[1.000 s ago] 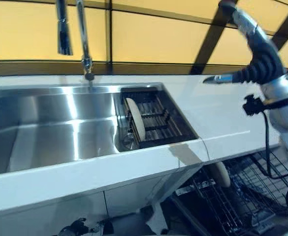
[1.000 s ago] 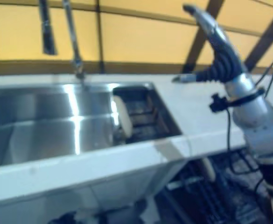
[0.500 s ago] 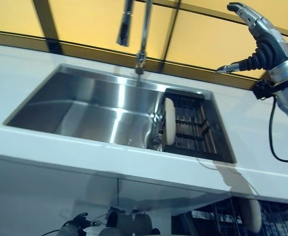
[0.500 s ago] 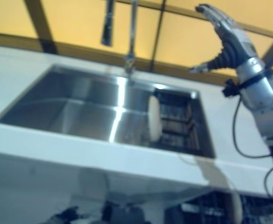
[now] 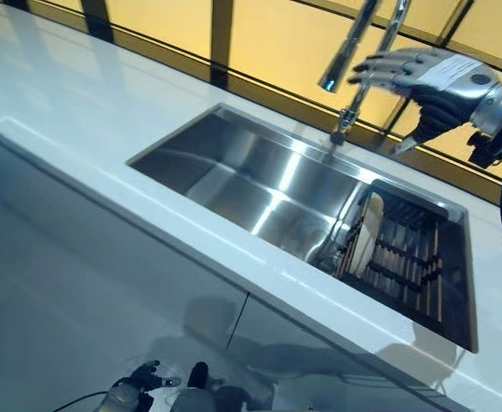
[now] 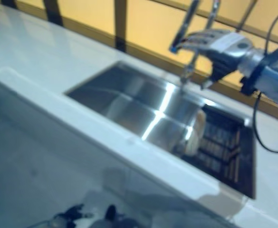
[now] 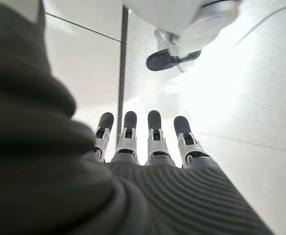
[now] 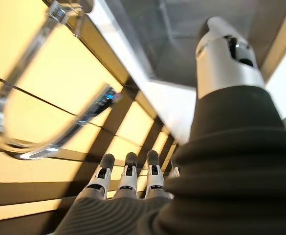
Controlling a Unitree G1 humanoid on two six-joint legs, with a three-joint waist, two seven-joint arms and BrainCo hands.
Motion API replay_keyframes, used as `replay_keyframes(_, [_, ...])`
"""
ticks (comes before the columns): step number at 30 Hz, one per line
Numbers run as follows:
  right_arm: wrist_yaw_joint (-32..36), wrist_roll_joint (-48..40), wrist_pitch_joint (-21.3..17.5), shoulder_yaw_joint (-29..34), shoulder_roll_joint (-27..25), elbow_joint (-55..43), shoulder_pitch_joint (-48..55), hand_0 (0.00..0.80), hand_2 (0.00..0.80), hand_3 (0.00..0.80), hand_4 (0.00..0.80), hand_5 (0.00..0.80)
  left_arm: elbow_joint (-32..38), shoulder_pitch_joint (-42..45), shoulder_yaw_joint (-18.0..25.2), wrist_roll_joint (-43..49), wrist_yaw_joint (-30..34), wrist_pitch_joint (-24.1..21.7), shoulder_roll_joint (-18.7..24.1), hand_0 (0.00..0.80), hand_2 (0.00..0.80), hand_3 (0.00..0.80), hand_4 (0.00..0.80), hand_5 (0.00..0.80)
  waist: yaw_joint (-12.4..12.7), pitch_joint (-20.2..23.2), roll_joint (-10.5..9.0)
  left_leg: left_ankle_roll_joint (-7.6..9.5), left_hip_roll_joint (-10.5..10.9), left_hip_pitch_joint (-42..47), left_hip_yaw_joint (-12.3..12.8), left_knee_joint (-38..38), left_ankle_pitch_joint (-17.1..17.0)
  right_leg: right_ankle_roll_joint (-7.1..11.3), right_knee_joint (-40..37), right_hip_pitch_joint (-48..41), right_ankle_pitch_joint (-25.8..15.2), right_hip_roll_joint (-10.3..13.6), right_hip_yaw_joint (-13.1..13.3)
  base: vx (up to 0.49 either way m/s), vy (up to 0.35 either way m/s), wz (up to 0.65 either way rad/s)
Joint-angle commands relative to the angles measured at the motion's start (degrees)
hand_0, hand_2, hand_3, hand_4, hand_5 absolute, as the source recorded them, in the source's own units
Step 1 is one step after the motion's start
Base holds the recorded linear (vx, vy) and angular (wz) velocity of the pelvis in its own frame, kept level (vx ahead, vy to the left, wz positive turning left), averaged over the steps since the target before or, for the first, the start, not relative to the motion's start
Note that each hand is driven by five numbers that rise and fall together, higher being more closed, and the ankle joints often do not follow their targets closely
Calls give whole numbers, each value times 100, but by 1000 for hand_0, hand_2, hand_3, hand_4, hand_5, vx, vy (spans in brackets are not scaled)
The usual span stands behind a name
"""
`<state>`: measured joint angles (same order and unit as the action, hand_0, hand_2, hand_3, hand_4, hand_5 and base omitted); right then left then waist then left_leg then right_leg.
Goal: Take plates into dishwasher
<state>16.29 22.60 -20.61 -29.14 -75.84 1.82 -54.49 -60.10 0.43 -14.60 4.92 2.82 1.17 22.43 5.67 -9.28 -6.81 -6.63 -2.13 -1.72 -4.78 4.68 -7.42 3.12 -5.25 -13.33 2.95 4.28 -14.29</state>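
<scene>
One round cream plate (image 5: 367,233) stands on edge in the dark slotted rack (image 5: 422,273) at the right end of the stainless steel sink (image 5: 259,176), leaning slightly against the rack's left side. The right hand (image 5: 415,75) hovers above and beyond it, near the chrome tap (image 5: 360,51), fingers spread and empty. The left hand (image 7: 147,142) hangs low with straight fingers, holding nothing. Likely stiff, smooth and breakable, the plate is best pinched at its exposed top rim, thumb opposite fingers, then lifted straight up.
</scene>
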Motion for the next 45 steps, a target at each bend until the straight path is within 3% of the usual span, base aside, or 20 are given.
replay_keyframes(1, [-68, 788, -203, -662, 121, 582, -718, 0, 0, 0, 0, 0, 172, 31, -115, 8, 12, 32, 109, 0, 0, 0, 0, 0, 131, 323, -19, 206, -53, 578, 146, 32, 517, 160, 58, 523, -426, -55, 184, -2, 33, 5])
replay_keyframes(8, [236, 913, -440, -998, 162, 930, -884, 0, 0, 0, 0, 0, 183, 47, -73, -35, 62, 72, 142, 0, 0, 0, 0, 0, 138, 339, -12, 191, -30, 459, 196, 32, 431, 162, 41, 520, -408, -61, 138, 8, 34, 3])
replay_keyframes(26, [173, 1560, -1029, -1397, -229, 1559, -808, 0, 0, 0, 0, 0, 366, 191, 21, -21, 114, 97, 238, 0, 0, 0, 0, 0, 164, 311, -83, 241, 0, 431, 266, 32, 417, 155, 53, 477, -365, -86, 97, 2, 7, 0])
replay_keyframes(45, [426, 1533, -969, -1113, -27, 1681, -258, 0, 0, 0, 0, 0, 472, 252, -67, 82, 210, 29, 352, 0, 0, 0, 0, 0, 234, 185, -29, 264, -4, 408, 238, 32, 414, 144, 81, 486, -332, -100, 58, 4, -7, 0])
